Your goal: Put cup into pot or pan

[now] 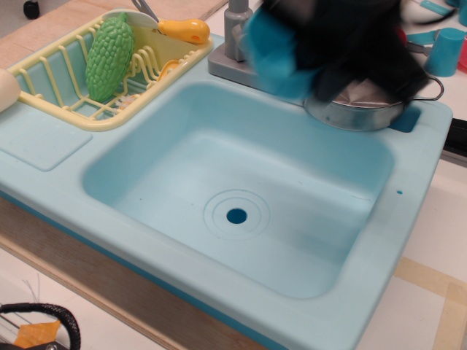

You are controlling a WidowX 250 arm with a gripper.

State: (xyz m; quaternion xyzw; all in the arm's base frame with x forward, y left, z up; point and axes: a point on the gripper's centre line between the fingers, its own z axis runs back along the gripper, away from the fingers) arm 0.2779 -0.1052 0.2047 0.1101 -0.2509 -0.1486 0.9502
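The bright blue cup [271, 52] is held in the air at the top of the view, just right of the faucet and left of the pot. It is motion-blurred. My black gripper [310, 62] is shut on it; the fingers are a dark blur and cannot be made out singly. The shiny steel pot [359, 111] stands on the sink's back right corner. The gripper hides most of it; only its near wall and one wire handle [436, 89] show.
The light blue sink basin [146, 175] with its drain hole [236, 216] lies below. A grey faucet [233, 33] stands at the back. A yellow dish rack [51, 69] at left holds a green bitter gourd [109, 52]. A paler blue cup [445, 51] stands far right.
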